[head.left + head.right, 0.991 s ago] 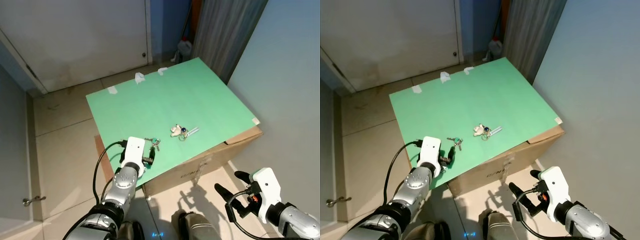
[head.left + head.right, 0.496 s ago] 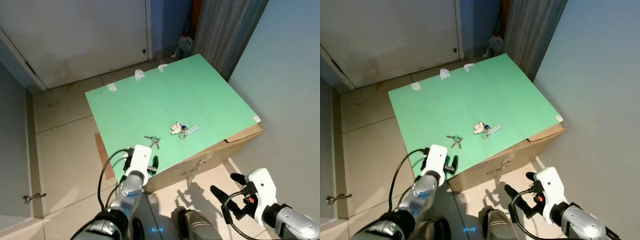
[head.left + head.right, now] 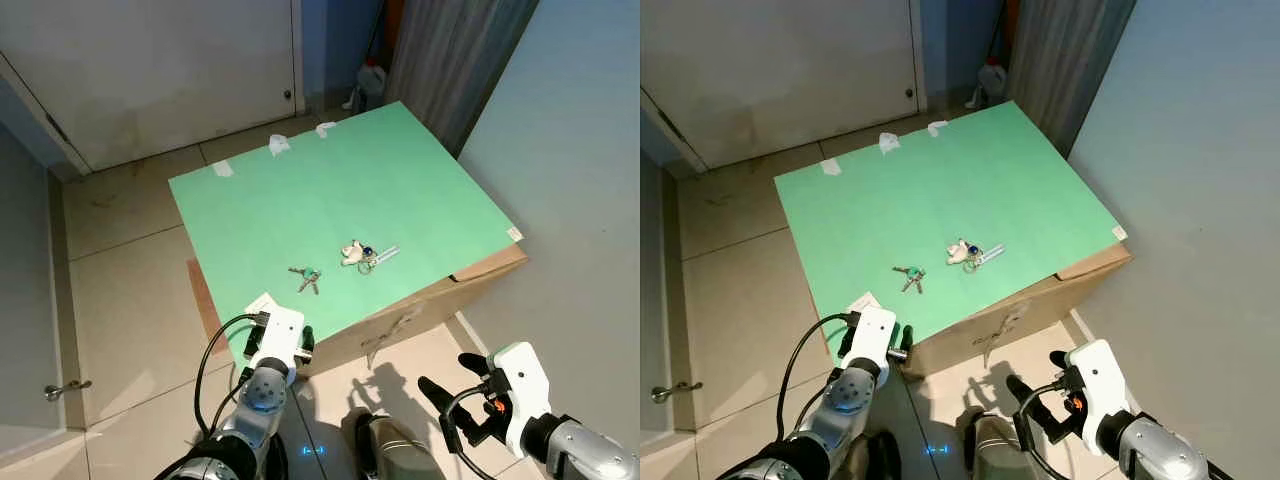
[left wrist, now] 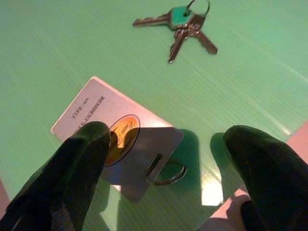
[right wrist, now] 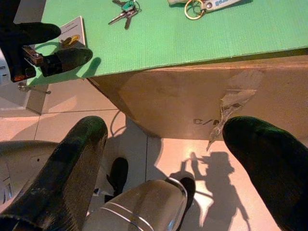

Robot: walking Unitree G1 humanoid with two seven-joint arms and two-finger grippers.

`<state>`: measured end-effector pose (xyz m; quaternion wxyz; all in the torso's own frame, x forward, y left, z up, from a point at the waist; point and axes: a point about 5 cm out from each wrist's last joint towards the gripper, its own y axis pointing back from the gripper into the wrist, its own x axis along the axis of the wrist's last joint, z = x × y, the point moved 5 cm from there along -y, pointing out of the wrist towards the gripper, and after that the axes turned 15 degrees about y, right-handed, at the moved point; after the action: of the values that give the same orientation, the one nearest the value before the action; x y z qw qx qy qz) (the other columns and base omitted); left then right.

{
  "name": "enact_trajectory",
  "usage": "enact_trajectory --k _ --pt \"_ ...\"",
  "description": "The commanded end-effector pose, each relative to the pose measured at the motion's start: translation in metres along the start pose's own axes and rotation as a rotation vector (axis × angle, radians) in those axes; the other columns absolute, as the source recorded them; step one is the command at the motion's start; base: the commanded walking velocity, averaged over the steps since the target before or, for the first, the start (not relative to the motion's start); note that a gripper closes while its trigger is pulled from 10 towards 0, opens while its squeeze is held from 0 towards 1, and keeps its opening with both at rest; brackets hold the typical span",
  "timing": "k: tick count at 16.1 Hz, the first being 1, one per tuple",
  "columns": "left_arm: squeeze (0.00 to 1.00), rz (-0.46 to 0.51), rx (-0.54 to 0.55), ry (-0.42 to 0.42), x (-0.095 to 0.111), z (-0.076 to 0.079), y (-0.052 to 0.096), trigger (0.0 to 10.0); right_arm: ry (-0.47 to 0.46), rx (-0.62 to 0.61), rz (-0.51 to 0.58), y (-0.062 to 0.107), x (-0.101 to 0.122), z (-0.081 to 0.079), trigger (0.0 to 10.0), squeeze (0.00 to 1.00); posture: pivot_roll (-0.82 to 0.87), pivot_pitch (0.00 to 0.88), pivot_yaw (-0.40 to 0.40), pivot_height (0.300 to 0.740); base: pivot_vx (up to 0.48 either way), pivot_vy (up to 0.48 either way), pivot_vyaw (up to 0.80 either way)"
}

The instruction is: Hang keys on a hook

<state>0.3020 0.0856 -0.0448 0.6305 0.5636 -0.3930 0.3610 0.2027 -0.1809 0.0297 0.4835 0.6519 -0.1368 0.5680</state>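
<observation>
Here the left end effector (image 4: 163, 159) is spread wide over the desk's (image 3: 400, 170) near corner, straddling a white card tag with its ring (image 4: 118, 137), nothing gripped, presumably poised for pickup. The keys (image 4: 180, 21) lie just beyond. The right end effector (image 5: 173, 154), likewise spread and unloaded, is held beside the box

1. One green corrugated-plastic sheet (image 3: 400, 170), laid over one brown cardboard box (image 3: 440, 300).
2. Two key bunches on the sheet: one with a teal-capped key (image 3: 305, 277), one with a white fob and blue tag (image 3: 362, 256).
3. One white tag card with an orange disc and metal ring (image 4: 118, 137), at the sheet's near edge.
4. Three white tape pieces (image 3: 278, 145) along the sheet's far edge.
</observation>
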Motion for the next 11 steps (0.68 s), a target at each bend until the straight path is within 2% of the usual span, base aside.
enact_trajectory --k 1,8,9,10,11 --pt "0.0 -0.024 0.006 -0.012 -0.012 0.0 0.005 10.0 -0.013 0.005 -0.005 0.002 0.0 -0.004 10.0 0.0 -0.43 0.228 0.006 0.717 0.0 0.0 0.0" --pt "0.0 -0.056 0.014 0.02 -0.017 0.0 0.006 10.0 -0.022 0.005 -0.025 0.005 -0.005 -0.007 10.0 0.0 -0.43 0.233 0.006 0.717 0.0 0.0 0.0" --pt "0.0 -0.066 0.008 0.028 -0.018 0.0 0.006 7.6 -0.023 0.004 -0.025 0.005 -0.005 -0.007 10.0 0.0 -0.43 0.233 0.006 0.717 0.0 0.0 0.0" --pt "0.0 -0.089 0.014 0.052 -0.021 0.0 0.006 4.5 -0.024 0.004 -0.026 0.005 -0.006 -0.007 10.0 0.0 -0.43 0.233 0.006 0.717 0.0 0.0 0.0" --pt "0.0 -0.112 0.024 0.081 -0.024 -0.002 0.006 0.9 -0.024 0.004 -0.026 0.005 -0.005 -0.007 10.0 0.0 -0.43 0.232 0.006 0.717 0.0 0.0 0.0"
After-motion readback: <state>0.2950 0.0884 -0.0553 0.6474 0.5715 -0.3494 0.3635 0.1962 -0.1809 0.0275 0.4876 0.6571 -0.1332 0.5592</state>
